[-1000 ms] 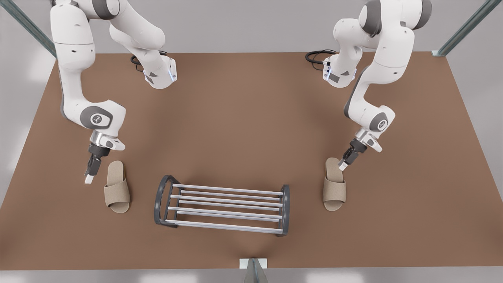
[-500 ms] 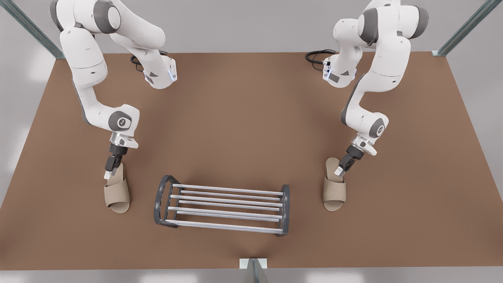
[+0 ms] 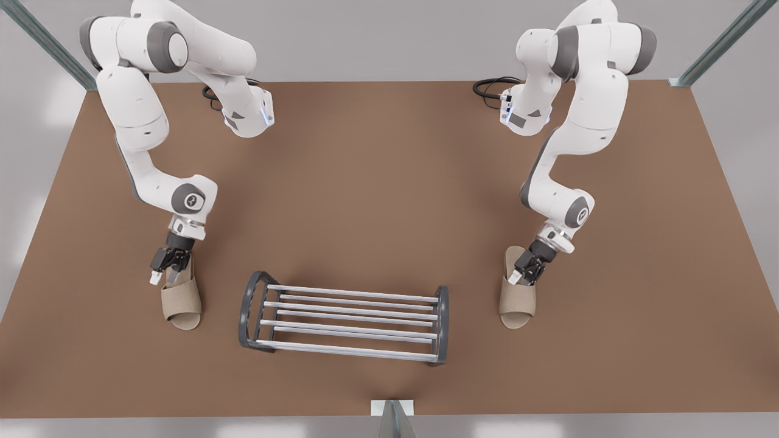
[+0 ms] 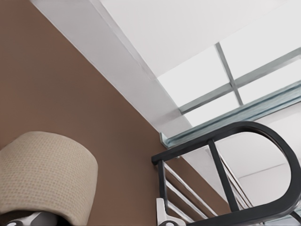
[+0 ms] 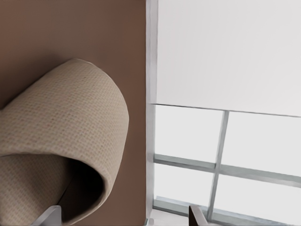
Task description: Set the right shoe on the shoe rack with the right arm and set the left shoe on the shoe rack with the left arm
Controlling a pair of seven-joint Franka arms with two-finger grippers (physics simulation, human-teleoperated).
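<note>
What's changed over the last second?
The right claw swung in from beside the right shoe onto its heel end. The left claw dropped lower over the left shoe. Both are open, nothing lifted. Shoes and shoe rack haven't moved.

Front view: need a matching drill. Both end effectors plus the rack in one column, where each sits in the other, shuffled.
Things:
1. left end effector
2. right end effector
3. low two-tier shoe rack with dark grey end frames and silver bars

Places:
A. on the brown table, between the two slippers
B. open, at the heel end of the beige woven slipper on the front view's left
C. open, at the heel end of the beige woven slipper on the front view's right

Pairs: 1-C, 2-B, 3-A
</note>
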